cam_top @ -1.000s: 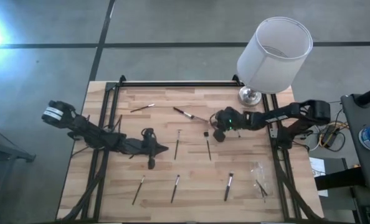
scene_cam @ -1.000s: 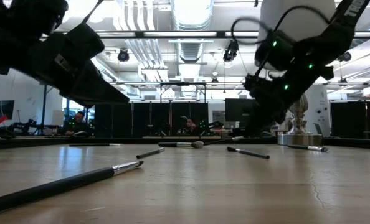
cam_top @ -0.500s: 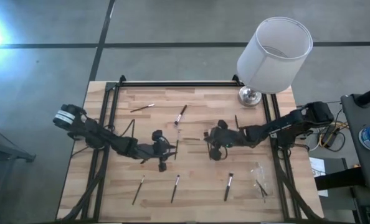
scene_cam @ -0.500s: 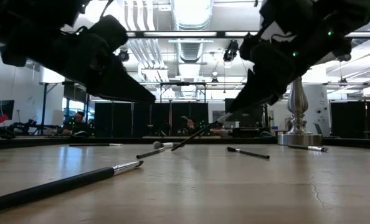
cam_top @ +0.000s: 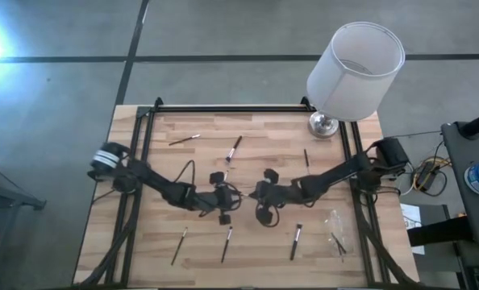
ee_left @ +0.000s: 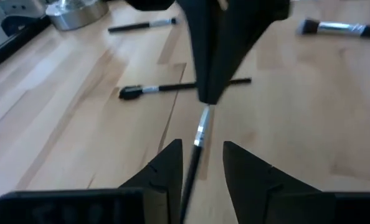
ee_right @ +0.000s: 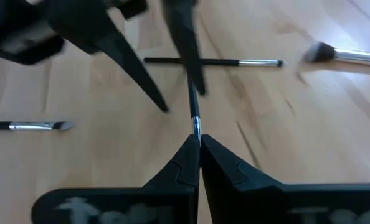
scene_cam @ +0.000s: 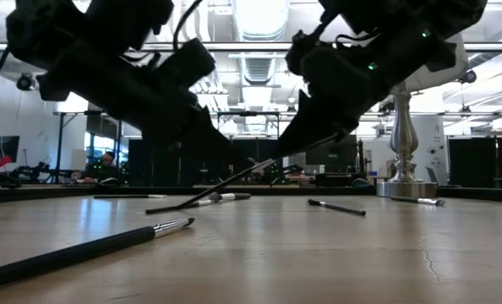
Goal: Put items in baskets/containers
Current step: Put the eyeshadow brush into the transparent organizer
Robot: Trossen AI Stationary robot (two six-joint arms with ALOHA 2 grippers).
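- While both of my arms met over the middle of the high view, the table (cam_top: 167,165) carried everything; I counted one table and one white cylinder (cam_top: 356,68) at the upper right, which was no container for this job.
- My right gripper (cam_top: 254,193) had its jaws pressed together on one brush (scene_cam: 226,181), which slanted down towards the wood.
- My left gripper (ee_left: 200,165) stood with its jaws spread on either side of that same stick and, as far as I could see, not touching it. That made two grippers, tips nearly meeting.
- I counted one clear bag (cam_top: 336,229), lying at the lower right of the high view, well apart from both grippers.
- Brushes: nine outside the bag. Five lay in the upper half of the table, three in a row along the lower half, and one was in my right jaws. Dark slivers showed inside the bag, but I could not count them.
- What could have gone wrong, as I judged it:
  - If my right jaws let go before my left closed, the brush would drop and roll.
  - If my left fingers closed off-centre, the slim stick could lever out of the pinch.
  - With the tips so close, they could knock together.
  - The flimsy bag was hard to see and could slide or crumple when a brush arrived.
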